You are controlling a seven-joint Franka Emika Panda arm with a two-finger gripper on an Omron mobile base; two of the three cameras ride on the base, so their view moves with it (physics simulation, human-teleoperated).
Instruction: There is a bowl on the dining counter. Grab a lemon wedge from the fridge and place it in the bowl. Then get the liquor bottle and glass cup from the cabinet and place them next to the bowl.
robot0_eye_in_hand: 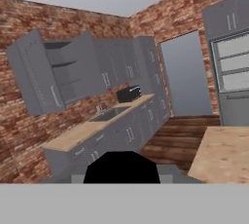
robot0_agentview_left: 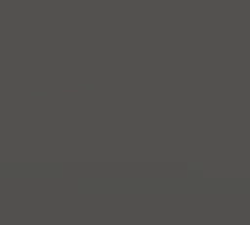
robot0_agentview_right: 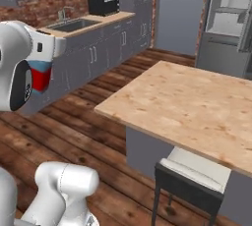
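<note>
Liquor bottle sits up by the arm's end at left in right base view, light blue w/ wide red band, partly hidden by white links; black cap low in hand view. Gripper grip can't be made out. Dining counter to the right, fridge open behind it. Cabinet doors open.

squat light-blue bottle with a wide red band: upright beside the arm | light wood-grain dining counter: bare | grey wall cabinet: doors open | dark grey fridge: open

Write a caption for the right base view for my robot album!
Robot holding the red-banded blue liquor bottle near the wooden dining counter, fridge open behind.
</note>
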